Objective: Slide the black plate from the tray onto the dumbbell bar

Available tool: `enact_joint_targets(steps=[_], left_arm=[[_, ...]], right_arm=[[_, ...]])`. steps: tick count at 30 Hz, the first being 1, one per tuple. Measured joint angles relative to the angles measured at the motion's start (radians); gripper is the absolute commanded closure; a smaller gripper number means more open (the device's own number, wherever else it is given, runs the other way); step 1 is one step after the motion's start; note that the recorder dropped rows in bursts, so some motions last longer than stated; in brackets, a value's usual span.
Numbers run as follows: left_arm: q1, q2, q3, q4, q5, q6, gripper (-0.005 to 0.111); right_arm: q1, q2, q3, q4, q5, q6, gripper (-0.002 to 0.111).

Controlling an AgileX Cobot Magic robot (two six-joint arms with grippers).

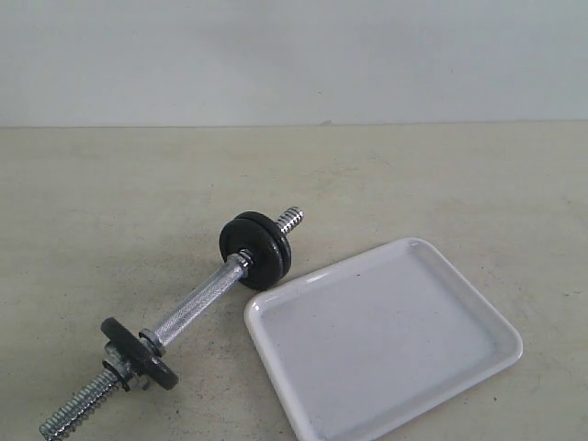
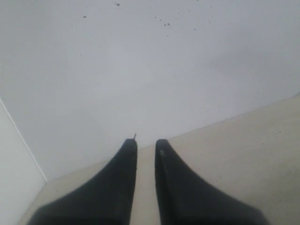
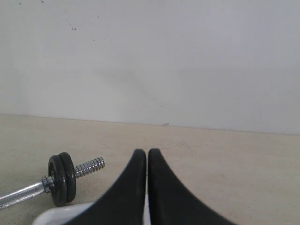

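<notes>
While left gripper (image 2: 146,143) and right gripper (image 3: 146,152) sit pinched closed, empty, one long chrome dumbbell bar (image 1: 197,299) carries three discs: flat round black plate (image 3: 70,176) far, touching second disc (image 3: 54,180), third disc (image 1: 161,370) near; one glossy white tray (image 1: 322,276) right.

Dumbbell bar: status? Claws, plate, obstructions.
Left claw and right claw shut, empty. Tray holds no plate; two black discs together on dumbbell bar. Nothing in the way.

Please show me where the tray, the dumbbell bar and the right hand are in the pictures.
the tray (image 1: 386,344), exterior view, on its bare white floor.
the dumbbell bar (image 1: 193,308), exterior view, on its knurled middle.
the right hand (image 3: 147,151), right wrist view, between its shut fingertips.
</notes>
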Motion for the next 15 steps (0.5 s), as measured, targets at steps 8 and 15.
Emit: enact_joint_targets(steps=[8,15], left_arm=[[0.013,0.000,0.000,0.275,0.002,-0.400,0.093],[0.013,0.000,0.000,1.312,0.036,-1.660,0.093]], right_arm=[[0.000,0.000,0.000,0.000,0.000,0.000,0.108],[0.000,0.000,0.000,0.000,-0.002,0.000,0.108]])
